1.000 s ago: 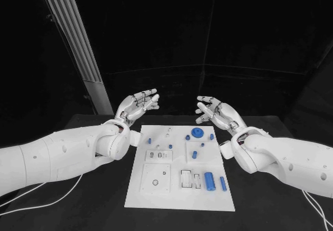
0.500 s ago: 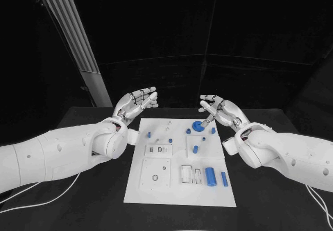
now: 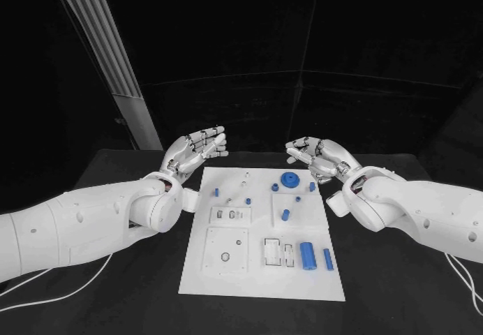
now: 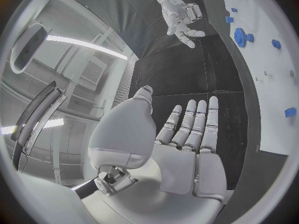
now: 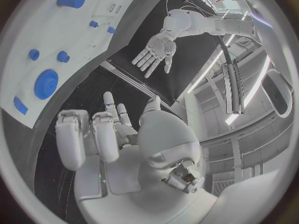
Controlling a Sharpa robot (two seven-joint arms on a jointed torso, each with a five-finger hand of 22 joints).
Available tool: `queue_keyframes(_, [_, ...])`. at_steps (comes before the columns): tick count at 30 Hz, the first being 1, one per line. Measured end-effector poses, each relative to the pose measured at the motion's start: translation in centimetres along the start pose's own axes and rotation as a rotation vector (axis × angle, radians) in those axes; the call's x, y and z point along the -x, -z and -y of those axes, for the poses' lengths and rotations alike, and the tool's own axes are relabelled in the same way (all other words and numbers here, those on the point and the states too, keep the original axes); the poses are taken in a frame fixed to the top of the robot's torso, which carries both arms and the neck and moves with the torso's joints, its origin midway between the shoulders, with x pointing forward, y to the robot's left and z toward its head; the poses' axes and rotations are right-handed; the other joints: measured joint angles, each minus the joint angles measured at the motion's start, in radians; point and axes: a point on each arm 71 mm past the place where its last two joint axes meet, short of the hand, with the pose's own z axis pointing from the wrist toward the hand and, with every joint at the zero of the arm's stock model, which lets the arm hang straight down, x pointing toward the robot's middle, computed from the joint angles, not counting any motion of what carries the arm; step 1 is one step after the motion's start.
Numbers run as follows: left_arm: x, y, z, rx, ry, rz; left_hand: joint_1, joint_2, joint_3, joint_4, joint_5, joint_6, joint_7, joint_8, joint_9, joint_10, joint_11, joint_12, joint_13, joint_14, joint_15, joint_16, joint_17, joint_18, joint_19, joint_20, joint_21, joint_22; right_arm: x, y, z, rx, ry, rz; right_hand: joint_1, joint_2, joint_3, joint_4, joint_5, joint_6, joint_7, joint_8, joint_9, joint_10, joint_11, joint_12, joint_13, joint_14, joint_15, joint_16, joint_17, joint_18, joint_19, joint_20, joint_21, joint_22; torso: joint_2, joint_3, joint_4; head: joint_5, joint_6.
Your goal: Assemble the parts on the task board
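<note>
White task board (image 3: 262, 276) lies flat, blue parts (image 3: 306, 257) scattered, apparently loose.

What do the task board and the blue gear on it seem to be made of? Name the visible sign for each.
Task board: probably matt white plastic or painted sheet; flat, even, no glare. Blue gear: likely moulded or printed plastic; uniform solid blue, dull surface.

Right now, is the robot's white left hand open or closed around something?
Open. The white left hand holds its fingers straight and apart with a bare palm, raised off the white task board.
</note>
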Motion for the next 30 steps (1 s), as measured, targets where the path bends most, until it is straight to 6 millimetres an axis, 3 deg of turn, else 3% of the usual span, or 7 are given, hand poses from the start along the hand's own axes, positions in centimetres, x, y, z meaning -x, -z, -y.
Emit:
queue_keyframes(2, [-0.1,0.0,0.1,-0.001,0.002,-0.003,0.000,0.000,0.000,0.000,0.000,0.000,0.000,0.004,0.000,0.000,0.000,0.000,0.000,-0.001,0.001,-0.004,0.000,0.000,0.000,0.000,0.000,-0.001,0.3,-0.3,-0.2,-0.002,0.025,-0.013,0.079,-0.010,0.034,-0.034,0.003,0.130,0.010,0.005,0.002,0.024,-0.002,0.000,-0.003,0.000,0.000,0.010,0.004,0.000,0.005,0.010,0.010,0.001,0.004,-0.0006,0.0023,-0.002,-0.001])
queue_keyframes(5, [-0.2,0.0,0.1,-0.002,0.005,-0.007,0.000,0.000,0.000,0.000,0.000,0.000,0.000,0.007,0.000,0.000,0.000,-0.001,0.000,-0.005,-0.002,-0.007,0.000,0.000,-0.007,0.000,-0.002,-0.002,0.4,-0.7,-0.5,-0.001,0.076,-0.033,0.173,-0.031,0.077,-0.091,0.003,0.254,0.028,-0.014,0.000,0.048,-0.012,-0.002,-0.005,0.000,0.000,0.010,0.005,0.000,0.005,0.016,0.010,0.001,0.010,-0.0015,0.0050,-0.004,-0.003])
queue_keyframes(10, [0.0,0.1,0.5,-0.006,0.010,-0.012,0.000,0.000,-0.006,0.000,0.000,0.062,0.007,0.044,0.012,0.000,0.000,-0.010,0.000,-0.011,0.004,-0.011,0.000,0.000,-0.007,0.000,-0.004,-0.005,0.0,-1.3,-0.9,0.011,0.233,-0.078,0.268,-0.063,0.119,-0.144,0.003,0.360,0.047,-0.099,-0.013,0.094,-0.026,-0.044,-0.008,-0.002,-0.006,0.015,0.004,0.000,0.005,0.016,0.010,0.001,0.020,-0.0030,0.0083,-0.013,-0.003])
queue_keyframes(14, [0.1,0.2,0.6,-0.007,0.015,-0.017,-0.001,0.009,-0.011,0.000,0.000,0.095,0.016,0.086,0.024,0.000,0.000,-0.015,0.000,-0.016,0.001,-0.015,0.001,0.000,-0.011,-0.004,-0.004,-0.008,-0.6,-1.8,-1.1,0.021,0.375,-0.110,0.352,-0.063,0.150,-0.180,0.003,0.427,0.032,-0.141,-0.013,0.139,-0.039,-0.080,-0.009,0.000,-0.018,0.015,0.004,0.001,0.005,0.016,0.010,0.001,0.026,-0.0039,0.0093,-0.020,-0.005])
queue_keyframes(21, [0.0,0.3,0.8,-0.010,0.025,-0.029,-0.001,0.009,-0.011,0.000,0.000,0.095,0.016,0.096,0.027,0.000,0.000,-0.015,0.000,-0.016,0.001,-0.015,0.001,0.000,-0.011,-0.004,-0.004,-0.008,-1.8,-2.8,-1.5,0.046,0.577,-0.150,0.392,-0.094,0.142,-0.191,0.003,0.458,0.023,-0.206,-0.013,0.166,-0.046,-0.144,-0.010,-0.002,-0.020,0.019,0.004,0.001,0.005,0.008,0.010,0.001,0.031,-0.0049,0.0095,-0.020,-0.013])
queue_keyframes(30, [-0.2,0.2,1.0,-0.012,0.035,-0.044,0.004,0.022,-0.011,0.000,0.000,0.095,0.016,0.120,0.032,0.000,0.000,-0.019,0.000,-0.016,0.001,-0.015,0.002,0.000,-0.011,-0.004,-0.004,-0.008,-3.3,-3.9,-1.8,0.055,0.762,-0.184,0.403,-0.092,0.126,-0.179,-0.001,0.473,0.015,-0.269,-0.013,0.191,-0.053,-0.206,-0.010,-0.002,-0.027,0.019,0.004,0.001,0.001,0.005,0.010,0.001,0.033,-0.0049,0.0110,-0.026,-0.023])
